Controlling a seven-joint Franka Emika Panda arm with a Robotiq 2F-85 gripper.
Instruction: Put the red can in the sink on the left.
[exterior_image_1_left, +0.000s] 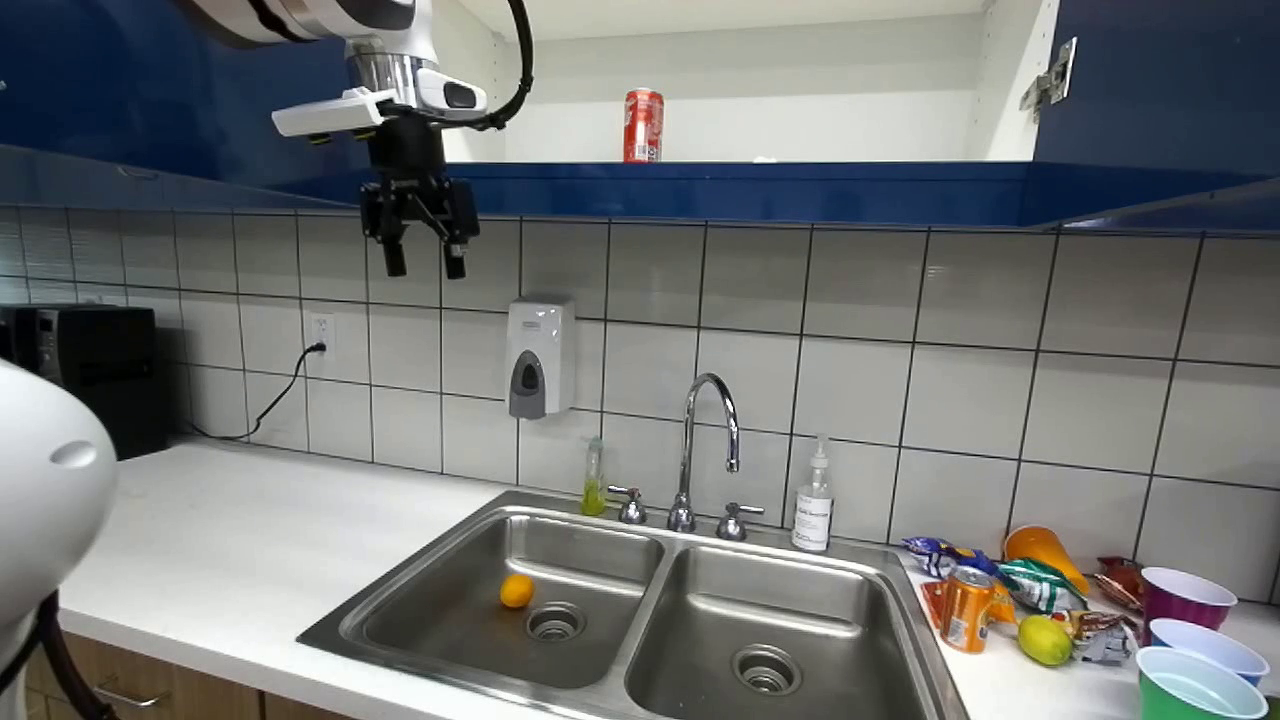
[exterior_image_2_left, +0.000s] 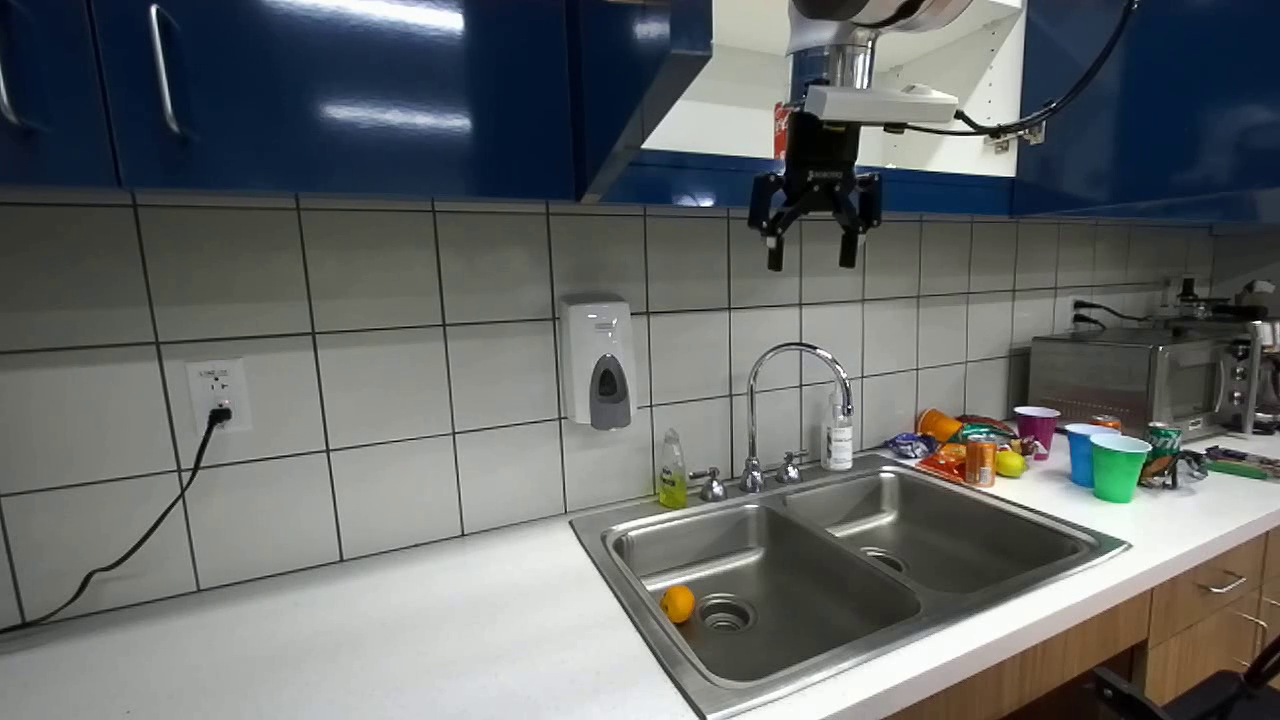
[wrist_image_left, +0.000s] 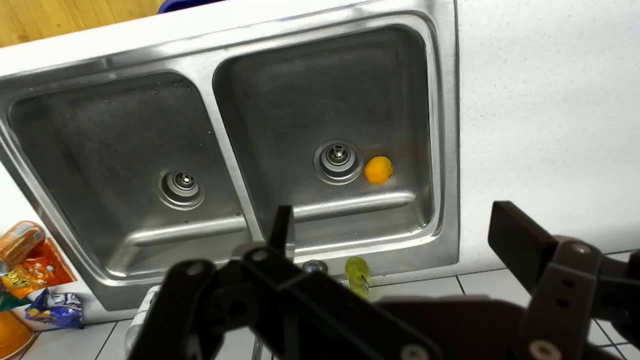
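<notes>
Tool spread wide, red can in cabinet

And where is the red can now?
In an exterior view, the red can stands upright in the open cabinet above the sink, to the right of the robot arm.

Blue cabinets hang above pale tiles and white counter.

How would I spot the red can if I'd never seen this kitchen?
Above the double sink hangs an open blue cupboard, white inside. The red can stands upright in it. Unlike the orange can on the counter beside the sink, it is red and up high.
</notes>
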